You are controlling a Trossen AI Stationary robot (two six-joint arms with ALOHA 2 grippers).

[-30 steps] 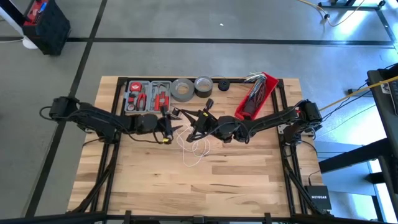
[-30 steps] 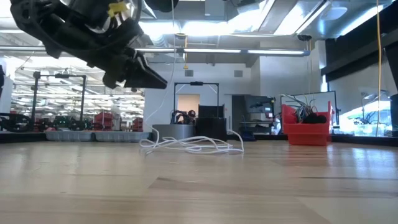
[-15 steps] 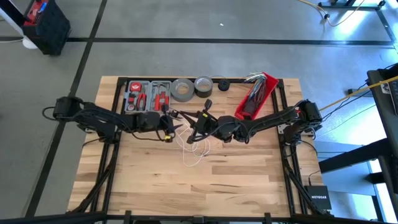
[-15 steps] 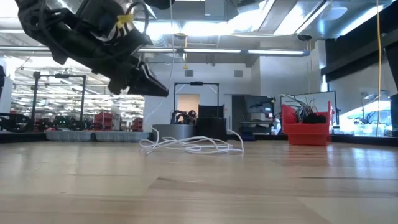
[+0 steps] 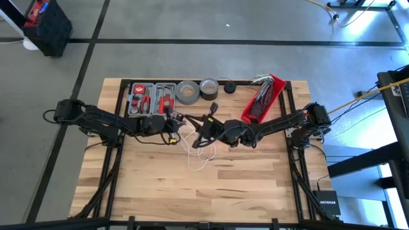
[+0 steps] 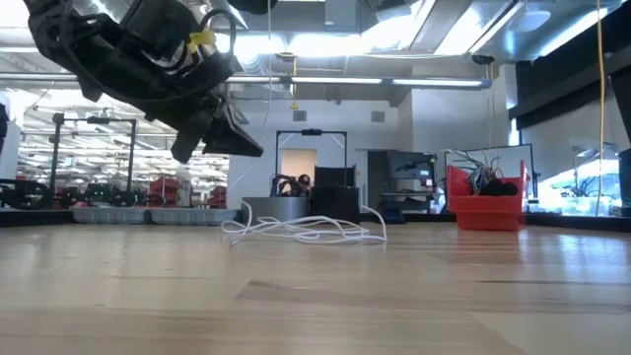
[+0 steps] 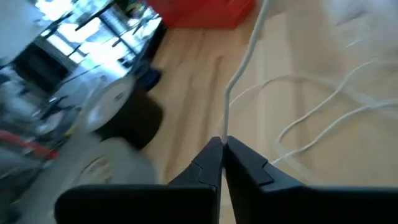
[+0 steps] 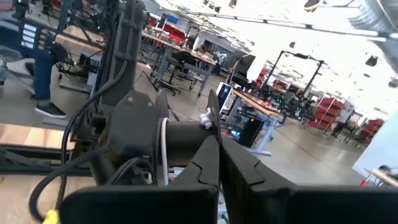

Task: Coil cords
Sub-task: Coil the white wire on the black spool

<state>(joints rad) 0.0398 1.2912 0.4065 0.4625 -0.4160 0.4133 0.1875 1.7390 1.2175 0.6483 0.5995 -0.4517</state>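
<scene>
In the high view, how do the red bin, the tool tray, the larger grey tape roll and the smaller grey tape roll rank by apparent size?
Largest to smallest in the high view:
1. tool tray
2. red bin, close to the tray, so that order is unsure
3. larger grey tape roll
4. smaller grey tape roll

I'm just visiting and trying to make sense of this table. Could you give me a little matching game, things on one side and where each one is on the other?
Things:
1. white cord
2. red bin
3. tool tray
4. left gripper

Places or states:
a. back left of the table
b. shut on a strand of cord
c. loose tangle at mid-table
d. back right, holding wires

Pairs: 1-c, 2-d, 3-a, 4-b
</scene>
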